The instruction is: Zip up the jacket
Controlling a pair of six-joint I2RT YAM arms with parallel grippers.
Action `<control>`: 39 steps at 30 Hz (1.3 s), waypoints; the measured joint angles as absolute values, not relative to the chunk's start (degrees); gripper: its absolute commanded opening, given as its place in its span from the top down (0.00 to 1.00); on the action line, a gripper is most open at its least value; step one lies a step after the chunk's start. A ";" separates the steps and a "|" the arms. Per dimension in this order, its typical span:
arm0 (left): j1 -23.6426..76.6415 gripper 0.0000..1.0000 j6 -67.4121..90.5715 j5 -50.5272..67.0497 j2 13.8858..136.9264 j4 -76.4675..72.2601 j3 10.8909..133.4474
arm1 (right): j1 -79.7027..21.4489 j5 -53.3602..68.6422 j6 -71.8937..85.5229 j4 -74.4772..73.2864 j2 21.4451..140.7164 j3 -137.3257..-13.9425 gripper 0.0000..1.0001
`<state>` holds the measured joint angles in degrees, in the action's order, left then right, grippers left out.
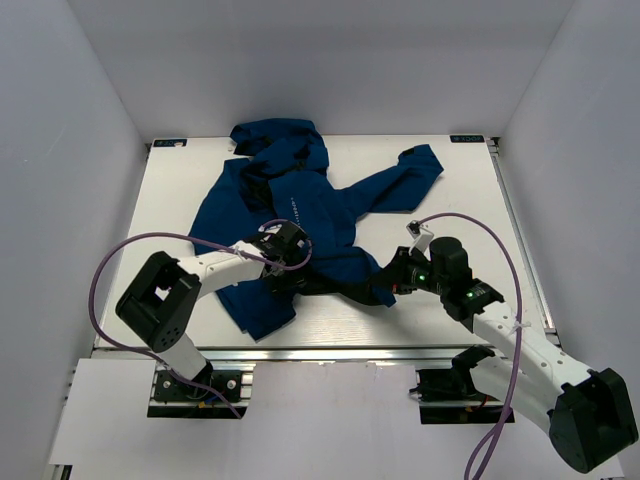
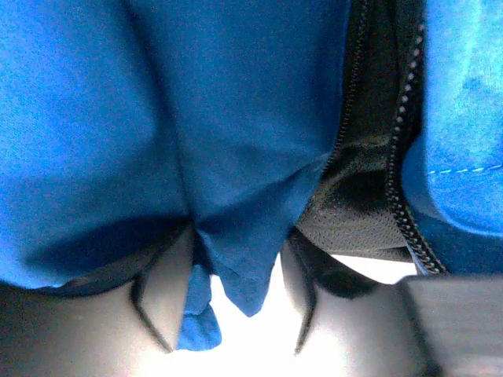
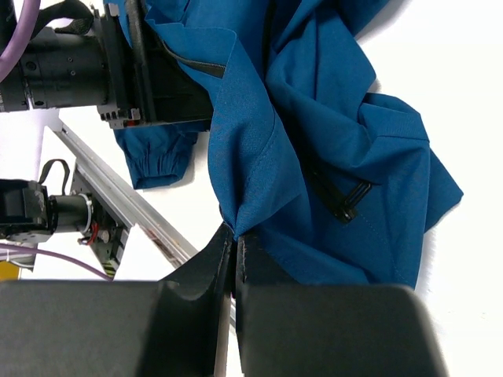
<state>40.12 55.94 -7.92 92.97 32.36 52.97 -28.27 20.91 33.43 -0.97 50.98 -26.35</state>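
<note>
The dark blue jacket (image 1: 300, 200) lies crumpled across the white table, hood at the back and one sleeve (image 1: 410, 175) stretched to the right. My left gripper (image 1: 290, 258) is over its lower front. In the left wrist view the left gripper (image 2: 238, 236) has its jaws partly apart around a hanging fold of blue fabric (image 2: 244, 196). Zipper teeth (image 2: 401, 141) and black lining (image 2: 354, 204) show to the right of that fold. My right gripper (image 1: 375, 290) is shut on a pinched corner of the jacket (image 3: 314, 118) near the hem; the right gripper (image 3: 233, 229) fingers meet on the cloth.
The white table (image 1: 450, 260) is walled by grey panels on three sides. A metal rail (image 1: 330, 352) runs along its near edge. The left arm's wrist (image 3: 78, 71) shows in the right wrist view, above a sleeve cuff (image 3: 153, 161). Purple cables loop beside both arms.
</note>
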 measured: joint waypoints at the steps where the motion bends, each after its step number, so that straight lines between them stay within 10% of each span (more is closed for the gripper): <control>1: 40.14 0.48 55.99 -7.92 92.97 32.34 52.97 | -28.23 20.73 33.43 -0.97 50.98 -26.33 1.00; 8: 40.14 0.89 55.88 -7.49 91.50 32.51 52.14 | -27.22 19.09 33.43 -1.02 52.38 -26.35 1.00; 16: 40.14 1.00 55.61 -7.44 82.91 32.91 49.32 | -26.04 18.79 33.34 -0.99 57.01 -26.33 1.00; 39: 40.10 0.91 46.83 4.64 77.32 22.39 35.38 | -25.41 17.08 31.66 0.19 62.63 -26.26 1.00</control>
